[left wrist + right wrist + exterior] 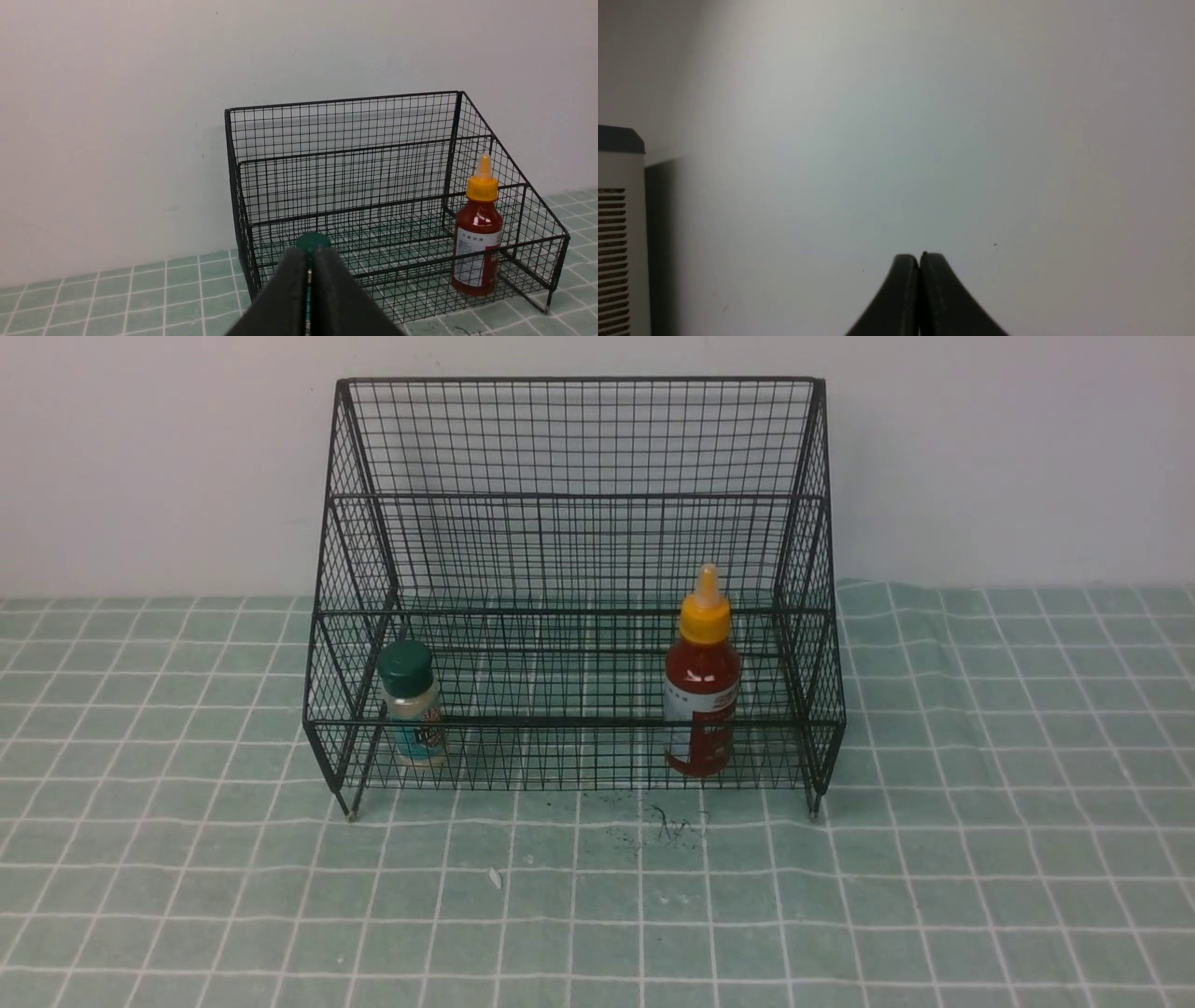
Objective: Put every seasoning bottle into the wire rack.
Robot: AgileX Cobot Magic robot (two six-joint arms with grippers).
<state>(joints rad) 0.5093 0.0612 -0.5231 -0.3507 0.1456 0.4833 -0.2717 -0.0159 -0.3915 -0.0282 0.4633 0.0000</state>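
The black wire rack (574, 495) stands on the checked cloth against the wall. Inside its lower tier, at the left end, a small clear shaker (412, 704) with a dark green cap stands upright. At the right end stands the red sauce bottle (702, 683) with its yellow nozzle cap. In the left wrist view the rack (355, 140) and red bottle (477, 233) show, and the shaker's green cap (313, 241) peeks above my left gripper (309, 254), which is shut and empty, well back from the rack. My right gripper (919, 259) is shut, facing bare wall. Neither arm shows in the front view.
A pale green checked cloth (597, 896) covers the table, with dark scribble marks (667, 826) just in front of the rack. A white wall rises behind. A grey vented box (616, 233) stands at the edge of the right wrist view.
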